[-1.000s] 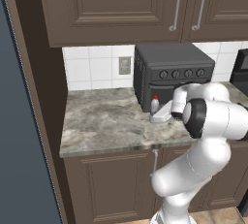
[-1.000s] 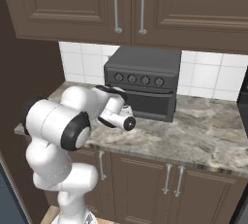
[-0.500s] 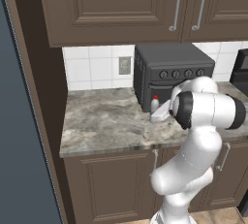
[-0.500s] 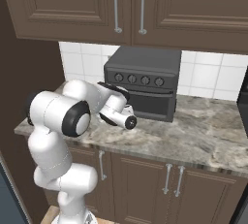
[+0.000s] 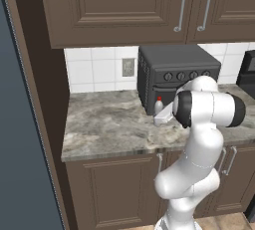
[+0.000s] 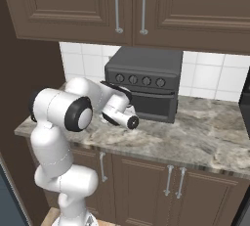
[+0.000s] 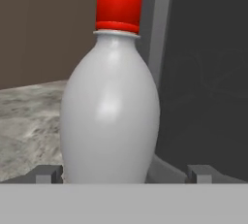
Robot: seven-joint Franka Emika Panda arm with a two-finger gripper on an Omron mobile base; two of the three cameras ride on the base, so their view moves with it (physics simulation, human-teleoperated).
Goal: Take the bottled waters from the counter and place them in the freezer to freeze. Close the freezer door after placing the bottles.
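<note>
Red-capped bottle (image 7: 110, 116) lined up dead ahead of the gripper (image 7: 125, 172), jaws spread wide, nothing held.
Blue-grey freezer door (image 5: 20, 139) far left, open counter (image 5: 107, 127) between; the bottle stands just beside the toaster oven (image 5: 174, 74), so I'd say it's the first pick: squeeze, then draw back clear of the oven's front edge.

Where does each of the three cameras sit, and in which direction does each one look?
Left base view: behind the arm's left, looking forward and down at the counter; the white arm rises at lower right.
Right base view: behind its right, facing the toaster oven; the arm rises at lower left.
Hand view: on the hand, looking along the open gripper at the red-capped bottle.
Both base views share the counter, toaster oven and arm.
</note>
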